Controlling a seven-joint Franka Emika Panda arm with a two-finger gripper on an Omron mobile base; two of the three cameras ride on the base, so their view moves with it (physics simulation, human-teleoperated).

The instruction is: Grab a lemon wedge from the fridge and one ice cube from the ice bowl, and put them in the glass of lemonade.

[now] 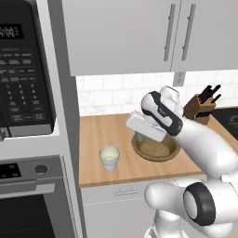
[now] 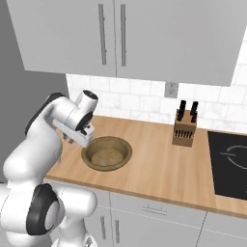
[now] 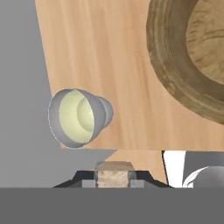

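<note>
Risk: small cube slipping from gripper or bouncing off glass rim if released off-centre. Arm reaching over counter, hand hovering above gap between glass and wooden bowl, pointing down. Fingers pinching small pale block, likely ice cube. Glass standing left of bowl, near counter's front edge.

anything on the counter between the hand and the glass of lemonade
Nothing visible does. The hand hangs above the near rim of the ice bowl, and only bare wooden counter lies between it and the glass of lemonade to its left.
</note>
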